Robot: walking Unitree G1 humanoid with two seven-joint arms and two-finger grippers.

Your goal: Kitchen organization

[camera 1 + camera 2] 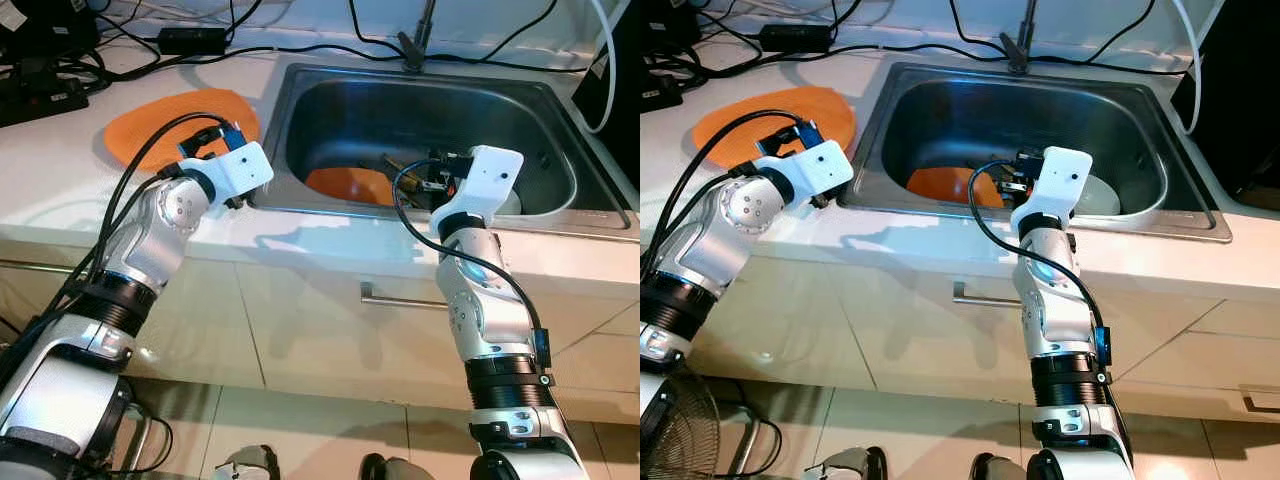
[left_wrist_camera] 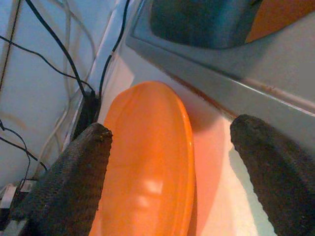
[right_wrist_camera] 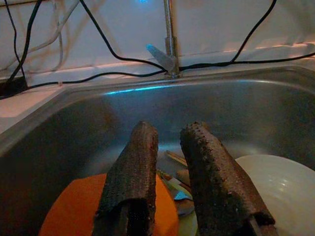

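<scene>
An orange plate lies on the white counter left of the sink. My left gripper hovers just over that plate's near edge, open wide, with nothing between its fingers. A second orange plate lies in the sink bottom beside a white bowl and some utensils. My right gripper hangs over the basin above them. Its fingers stand a narrow gap apart and hold nothing.
A faucet stands at the sink's back rim. Black cables and a power strip run along the counter's rear. Below the counter edge sits a drawer handle. A fan guard is on the floor at left.
</scene>
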